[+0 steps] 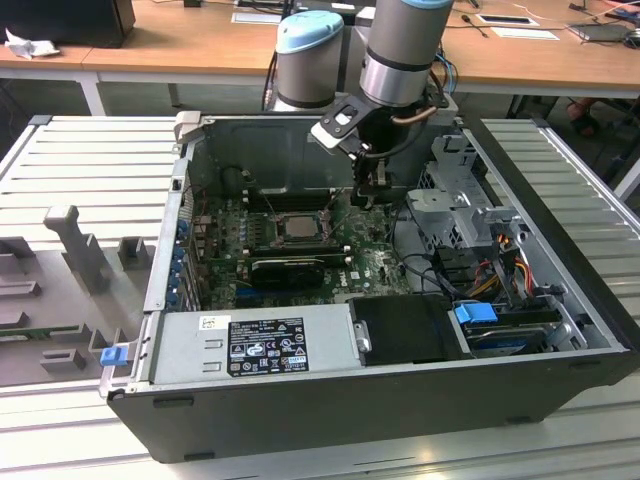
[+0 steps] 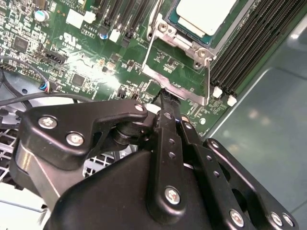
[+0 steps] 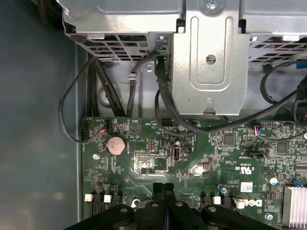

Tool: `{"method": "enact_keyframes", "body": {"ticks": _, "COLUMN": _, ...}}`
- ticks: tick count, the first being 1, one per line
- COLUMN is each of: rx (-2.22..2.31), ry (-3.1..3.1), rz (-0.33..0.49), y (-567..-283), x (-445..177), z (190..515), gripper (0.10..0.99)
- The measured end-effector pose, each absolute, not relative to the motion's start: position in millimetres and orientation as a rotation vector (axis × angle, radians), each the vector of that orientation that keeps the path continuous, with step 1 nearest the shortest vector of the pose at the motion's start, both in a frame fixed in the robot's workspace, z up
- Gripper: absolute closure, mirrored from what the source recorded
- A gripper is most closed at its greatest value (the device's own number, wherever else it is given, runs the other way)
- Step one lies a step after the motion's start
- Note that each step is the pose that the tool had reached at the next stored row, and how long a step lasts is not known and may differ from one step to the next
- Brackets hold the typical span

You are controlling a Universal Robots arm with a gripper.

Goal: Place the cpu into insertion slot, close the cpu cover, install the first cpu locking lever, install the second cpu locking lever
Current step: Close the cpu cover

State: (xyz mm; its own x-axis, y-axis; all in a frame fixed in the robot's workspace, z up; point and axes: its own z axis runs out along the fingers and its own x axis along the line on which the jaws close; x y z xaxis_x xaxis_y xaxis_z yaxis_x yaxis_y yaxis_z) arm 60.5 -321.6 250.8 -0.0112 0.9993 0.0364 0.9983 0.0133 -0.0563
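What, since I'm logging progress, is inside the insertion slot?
The cpu lies in the insertion slot, its pale metal top facing up and in plain sight. The slot's contact field beneath is hidden by the cpu, so it cannot be checked.

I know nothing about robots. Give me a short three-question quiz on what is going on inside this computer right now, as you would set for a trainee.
1. True or false: the cpu already lies in the insertion slot.
2. The cpu cover is: A) shut down over the chip; B) swung open, green board showing through its window; C) lying outside the computer case.
3. Fill in: in the second wrist view, the shut fingers have their tips right at the edge of the ____.
Key: 1 true; 2 B; 3 cpu cover.
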Motion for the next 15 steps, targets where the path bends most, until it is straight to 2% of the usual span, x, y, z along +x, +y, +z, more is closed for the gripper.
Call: {"method": "enact_keyframes", "body": {"ticks": 15, "rx": -2.162, "ry": -2.189, "rz": 0.022, "y": -321.6, "x": 51.9, "z": 250.7, "gripper": 0.98}}
